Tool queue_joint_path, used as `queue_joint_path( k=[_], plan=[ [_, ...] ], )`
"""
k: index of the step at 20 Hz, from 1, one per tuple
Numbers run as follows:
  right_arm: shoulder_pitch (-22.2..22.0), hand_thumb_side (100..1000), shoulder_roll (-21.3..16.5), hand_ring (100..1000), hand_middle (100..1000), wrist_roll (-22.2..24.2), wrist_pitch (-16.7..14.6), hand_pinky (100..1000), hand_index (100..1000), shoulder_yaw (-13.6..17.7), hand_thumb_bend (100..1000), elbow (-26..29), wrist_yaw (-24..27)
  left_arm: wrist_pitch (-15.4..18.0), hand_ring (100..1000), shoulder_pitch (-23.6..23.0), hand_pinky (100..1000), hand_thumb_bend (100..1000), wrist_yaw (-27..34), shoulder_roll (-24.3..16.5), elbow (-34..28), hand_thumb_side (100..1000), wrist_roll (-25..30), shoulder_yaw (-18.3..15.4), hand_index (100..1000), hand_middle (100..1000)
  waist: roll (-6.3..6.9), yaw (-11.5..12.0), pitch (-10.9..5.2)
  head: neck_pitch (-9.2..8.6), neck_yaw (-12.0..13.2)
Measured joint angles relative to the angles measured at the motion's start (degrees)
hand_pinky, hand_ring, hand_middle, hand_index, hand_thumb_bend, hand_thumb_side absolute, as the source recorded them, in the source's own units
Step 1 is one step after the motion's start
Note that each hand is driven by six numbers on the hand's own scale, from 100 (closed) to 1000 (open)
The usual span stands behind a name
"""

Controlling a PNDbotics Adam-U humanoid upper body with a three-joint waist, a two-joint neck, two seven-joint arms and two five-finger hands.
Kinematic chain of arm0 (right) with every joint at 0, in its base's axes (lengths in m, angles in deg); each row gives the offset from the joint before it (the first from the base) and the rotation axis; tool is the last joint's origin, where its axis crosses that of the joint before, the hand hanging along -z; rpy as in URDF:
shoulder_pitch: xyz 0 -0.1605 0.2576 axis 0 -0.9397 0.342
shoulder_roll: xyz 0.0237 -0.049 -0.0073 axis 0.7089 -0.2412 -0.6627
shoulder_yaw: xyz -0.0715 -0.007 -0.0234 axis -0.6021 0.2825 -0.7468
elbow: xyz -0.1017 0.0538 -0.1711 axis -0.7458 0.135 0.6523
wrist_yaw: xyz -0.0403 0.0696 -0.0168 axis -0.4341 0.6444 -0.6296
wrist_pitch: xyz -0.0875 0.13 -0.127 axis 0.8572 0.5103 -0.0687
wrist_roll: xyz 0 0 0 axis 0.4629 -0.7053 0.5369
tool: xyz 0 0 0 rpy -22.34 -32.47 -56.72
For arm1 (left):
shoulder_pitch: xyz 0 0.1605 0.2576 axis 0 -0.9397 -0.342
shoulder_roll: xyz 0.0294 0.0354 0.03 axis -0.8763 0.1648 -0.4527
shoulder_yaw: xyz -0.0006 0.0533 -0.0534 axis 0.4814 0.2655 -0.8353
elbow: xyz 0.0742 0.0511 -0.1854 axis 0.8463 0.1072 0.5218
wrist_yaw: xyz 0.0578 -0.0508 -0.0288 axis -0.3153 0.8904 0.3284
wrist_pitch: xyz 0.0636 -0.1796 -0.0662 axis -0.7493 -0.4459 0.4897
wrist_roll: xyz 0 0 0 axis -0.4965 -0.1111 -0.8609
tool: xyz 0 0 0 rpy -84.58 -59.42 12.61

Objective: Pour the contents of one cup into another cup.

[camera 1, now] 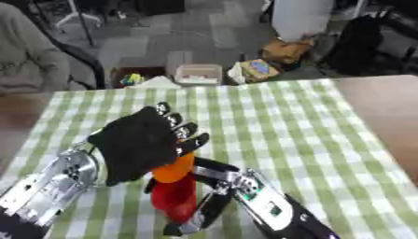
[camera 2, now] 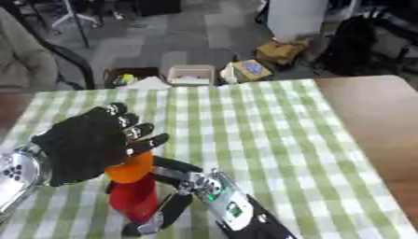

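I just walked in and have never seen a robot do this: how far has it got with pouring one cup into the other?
Both cups look picked up: the left hand holds the orange cup right above the red cup, which the right hand grips. The pour seems underway or about to begin; no contents are visible. Finishing the pour is left.

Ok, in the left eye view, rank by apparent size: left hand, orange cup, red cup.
1. left hand, largest, though it is nearest the camera.
2. red cup.
3. orange cup, mostly hidden behind the left hand, so its rank against the red cup is unsure.
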Motion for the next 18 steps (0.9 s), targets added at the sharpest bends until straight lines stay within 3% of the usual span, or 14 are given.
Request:
queue_joint_path(
  k=[18],
  plan=[
    [-0.1, 100, -0.3, 309, 243, -0.6, -0.6, 352, 748, 0.4, 100, -0.4, -0.7, 1.9, 352, -1.4, 338, 797, -3.7, -3.3, -2.6, 100, -2.0, 1.3, 825, 447, 0.16, 0.7, -0.36, -0.08, -0.3]
  ],
)
